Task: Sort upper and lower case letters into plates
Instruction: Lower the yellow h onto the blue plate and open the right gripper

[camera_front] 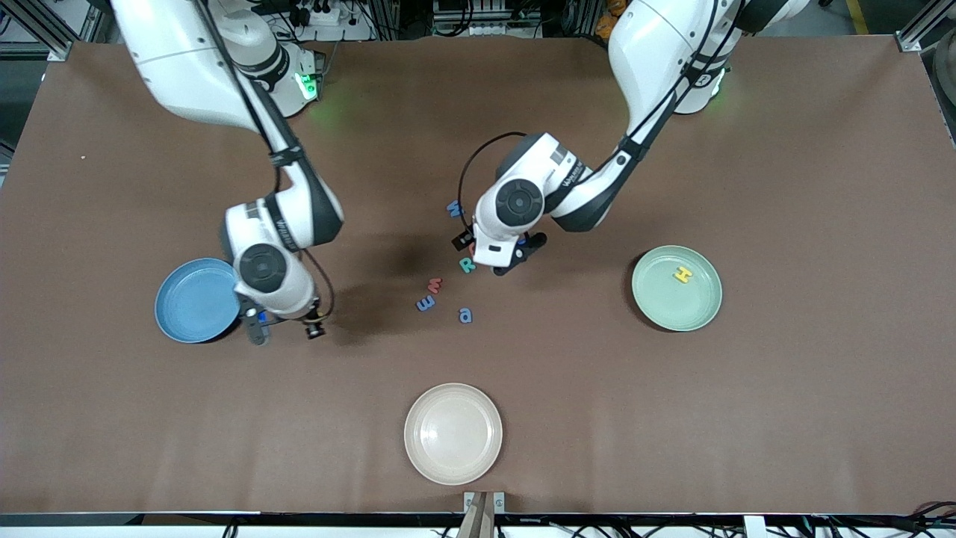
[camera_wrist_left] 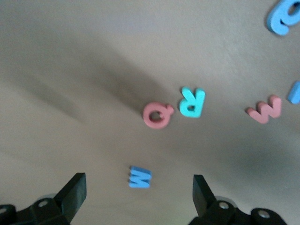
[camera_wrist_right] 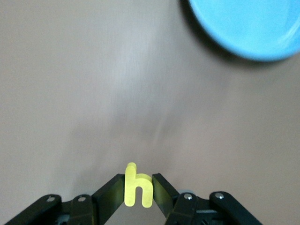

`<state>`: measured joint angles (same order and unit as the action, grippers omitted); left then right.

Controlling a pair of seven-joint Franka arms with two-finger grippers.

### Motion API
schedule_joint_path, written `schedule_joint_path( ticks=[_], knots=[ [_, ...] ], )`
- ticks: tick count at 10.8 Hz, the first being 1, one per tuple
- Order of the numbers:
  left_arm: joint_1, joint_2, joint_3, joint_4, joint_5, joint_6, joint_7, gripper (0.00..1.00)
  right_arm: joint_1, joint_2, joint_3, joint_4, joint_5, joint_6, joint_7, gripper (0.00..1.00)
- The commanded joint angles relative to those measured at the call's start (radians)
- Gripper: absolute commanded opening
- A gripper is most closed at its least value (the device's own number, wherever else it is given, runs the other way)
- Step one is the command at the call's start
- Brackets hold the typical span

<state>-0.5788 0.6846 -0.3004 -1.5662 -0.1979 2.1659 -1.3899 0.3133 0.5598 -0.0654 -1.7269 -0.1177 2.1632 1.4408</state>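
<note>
So, front view: I count one letter sorted, yellow H (camera_front: 682,275) in mint green plate (camera_front: 657,314). Light blue plate (camera_front: 187,314) shows none; right end effector (camera_front: 282,329) just beside its rim. Left end effector (camera_front: 515,261) over loose cluster on bench (camera_front: 784,411); cream plate (camera_front: 453,463) unused.

Left wrist view: left end effector (camera_wrist_left: 139,187) fully spread, holding nothing; blue w (camera_wrist_left: 139,177) between fingers below, pink Q (camera_wrist_left: 157,115), teal R (camera_wrist_left: 192,102), pink W (camera_wrist_left: 265,109) ahead.

Right wrist view: right end effector (camera_wrist_right: 138,188) clamped on yellow h (camera_wrist_right: 137,185), blue plate ahead. Most sorting left, I judge.

Brown table (camera_front: 784,388), metal frame corners, cables along its far edge.
</note>
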Motion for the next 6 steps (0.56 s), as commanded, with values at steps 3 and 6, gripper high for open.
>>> schedule_joint_path(
  ticks=[3, 6],
  knots=[
    [0.005, 0.015, -0.051, -0.011, 0.113, 0.031, -0.137, 1.0, -0.156, -0.026, 0.013, 0.006, -0.005, -0.088, -0.329, 0.0],
    [-0.004, 0.03, -0.114, -0.031, 0.345, 0.09, -0.413, 1.0, -0.238, -0.05, 0.012, -0.032, -0.014, -0.135, -0.518, 0.0]
  ],
)
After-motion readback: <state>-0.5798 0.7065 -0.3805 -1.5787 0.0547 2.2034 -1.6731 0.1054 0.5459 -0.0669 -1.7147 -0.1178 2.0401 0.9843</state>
